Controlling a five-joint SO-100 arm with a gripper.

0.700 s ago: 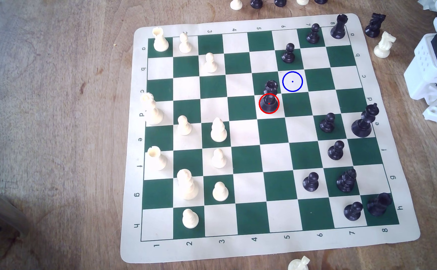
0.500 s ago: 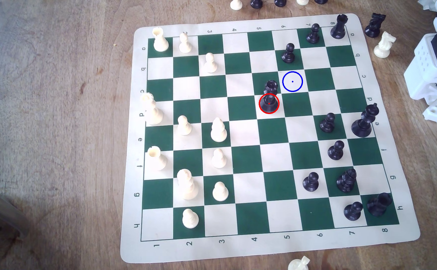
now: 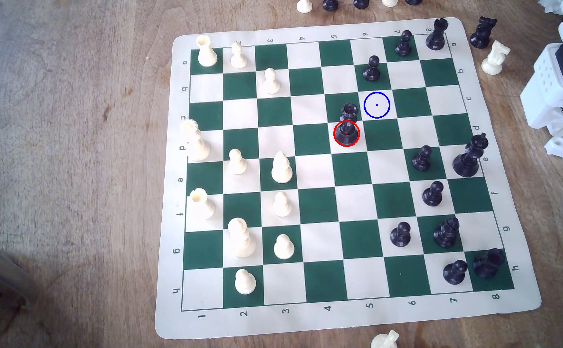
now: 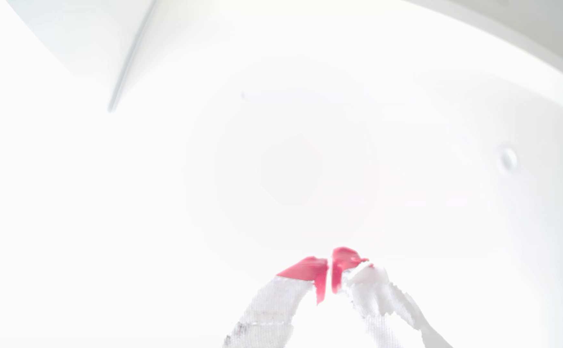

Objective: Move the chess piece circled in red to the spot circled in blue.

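Nothing has moved since earlier: the black queen (image 3: pixel 347 128) stands in its red ring, far from the pincer (image 4: pixel 329 274), whose red tips are pressed together; it should open and swing over the board to the queen.

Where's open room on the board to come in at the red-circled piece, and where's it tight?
Free: the bare squares from the chess piece circled in red down to the board's numbered edge. The spot circled in blue is bare too. Tight: a black pawn just beyond it, and the pawns and king at the exterior view's right.
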